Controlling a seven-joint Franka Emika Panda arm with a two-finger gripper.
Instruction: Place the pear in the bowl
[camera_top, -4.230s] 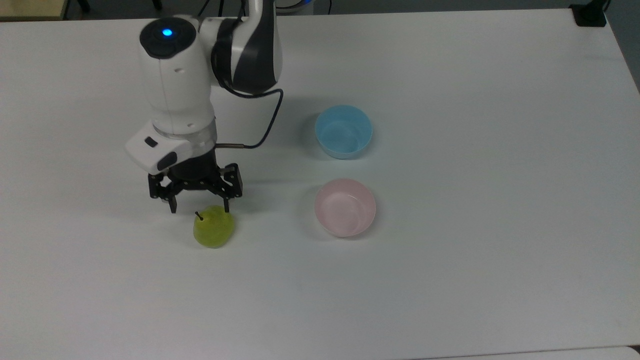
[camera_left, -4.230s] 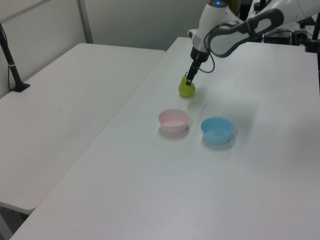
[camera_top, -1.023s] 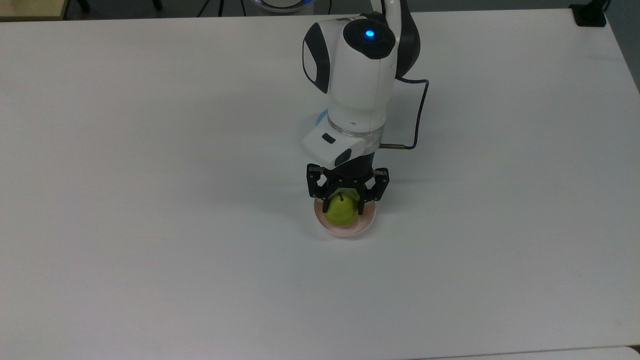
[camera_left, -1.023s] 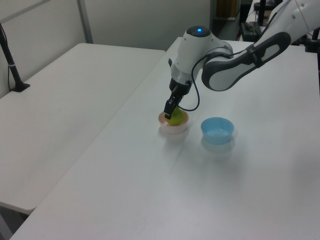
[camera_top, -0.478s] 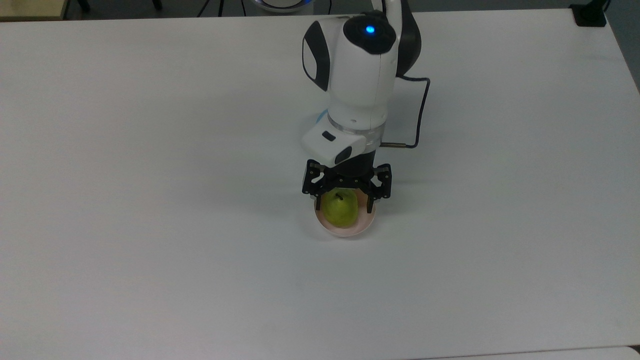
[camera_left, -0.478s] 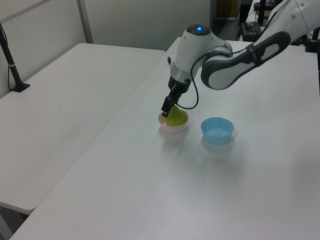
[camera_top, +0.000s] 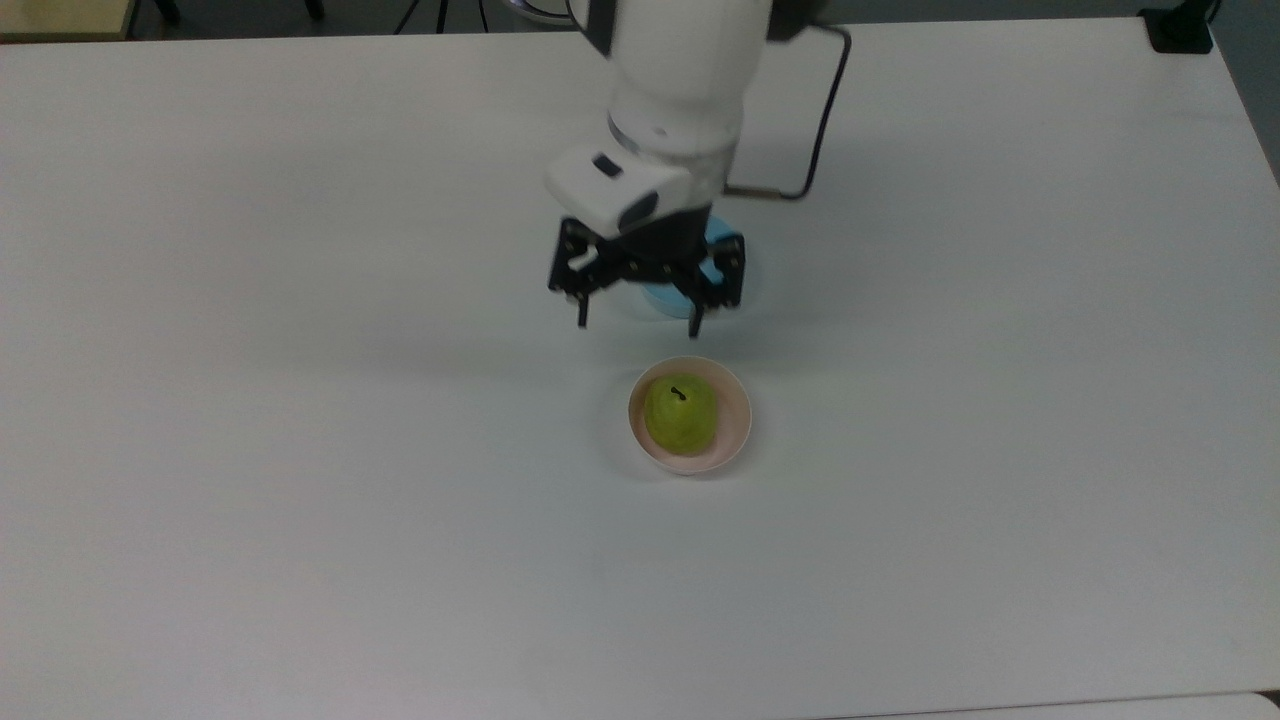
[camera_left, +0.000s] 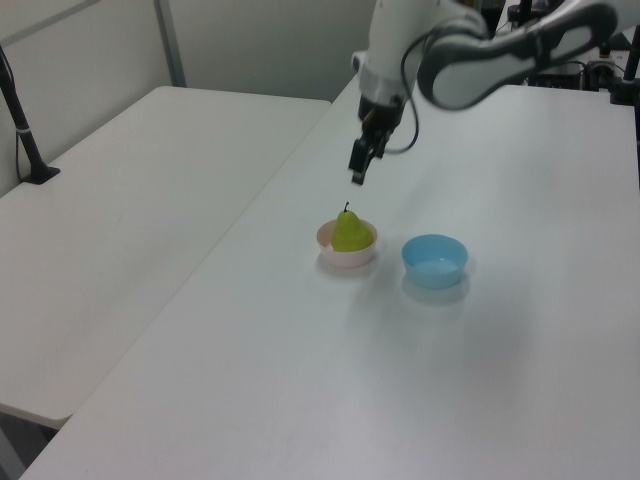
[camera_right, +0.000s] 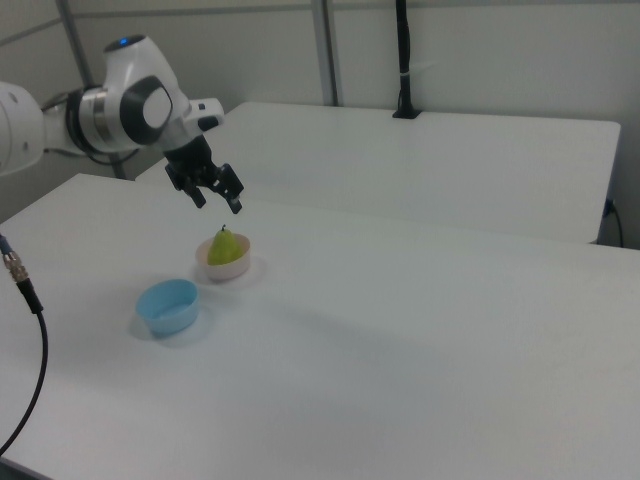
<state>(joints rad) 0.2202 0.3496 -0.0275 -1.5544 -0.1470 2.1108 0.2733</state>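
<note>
The yellow-green pear (camera_top: 681, 414) (camera_left: 351, 232) (camera_right: 225, 247) sits upright inside the pale pink bowl (camera_top: 737, 428) (camera_left: 329, 249) (camera_right: 231, 269), its dark stem pointing up. My gripper (camera_top: 640, 323) (camera_left: 357, 179) (camera_right: 217, 204) hangs open and empty in the air above the bowl, well clear of the pear. In the top view it lies above the bowl in the picture, over the blue bowl.
A light blue bowl (camera_left: 435, 260) (camera_right: 167, 305) (camera_top: 660, 298) stands beside the pink one, partly covered by the gripper in the top view. The white table (camera_top: 300, 450) spreads wide all around. A second white table (camera_left: 120, 190) adjoins it, with a black post (camera_right: 403, 60) on it.
The gripper has let go of the pear, opened wider and risen away from the pink bowl. The pear now rests in the bowl by itself.
</note>
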